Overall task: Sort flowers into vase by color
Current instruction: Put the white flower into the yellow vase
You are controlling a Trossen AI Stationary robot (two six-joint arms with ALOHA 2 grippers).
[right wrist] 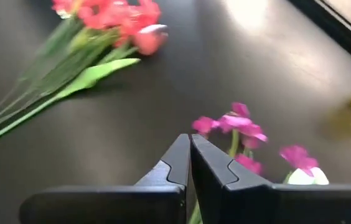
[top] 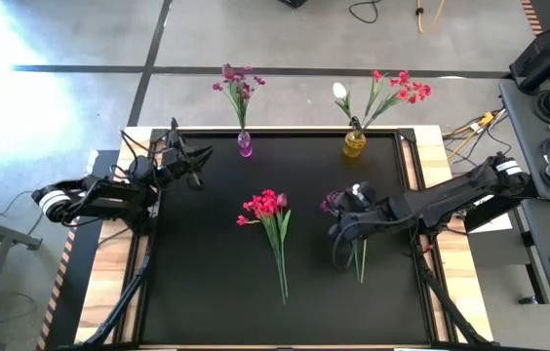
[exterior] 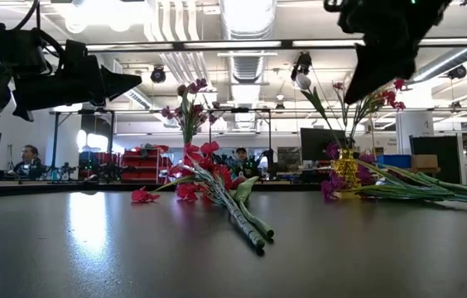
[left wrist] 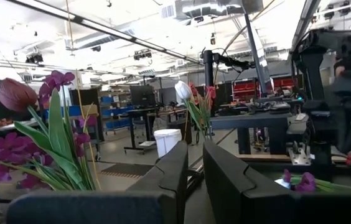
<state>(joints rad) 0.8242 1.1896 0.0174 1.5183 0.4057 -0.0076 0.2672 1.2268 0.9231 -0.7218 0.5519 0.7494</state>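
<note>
A bunch of purple flowers (top: pixel 358 252) lies flat on the black table, blooms (right wrist: pixel 238 124) toward the far side. My right gripper (top: pixel 341 232) hangs above this bunch, raised off the table (exterior: pixel 382 41), with its fingers shut (right wrist: pixel 190 146) on nothing. A red bunch (top: pixel 273 219) lies flat at mid-table (exterior: pixel 209 186). At the far edge a purple vase (top: pixel 245 144) holds purple flowers, and a yellow vase (top: pixel 354 143) holds red blooms and a white bud. My left gripper (top: pixel 189 159) waits near the far left corner, its fingers (left wrist: pixel 195 168) a narrow gap apart.
The table's raised frame (top: pixel 412 166) runs along the right side, with wooden boards outside it. The two vases stand close to the far edge. Bare black surface (top: pixel 207 273) lies left of and in front of the red bunch. People sit in the room behind (exterior: pixel 28 157).
</note>
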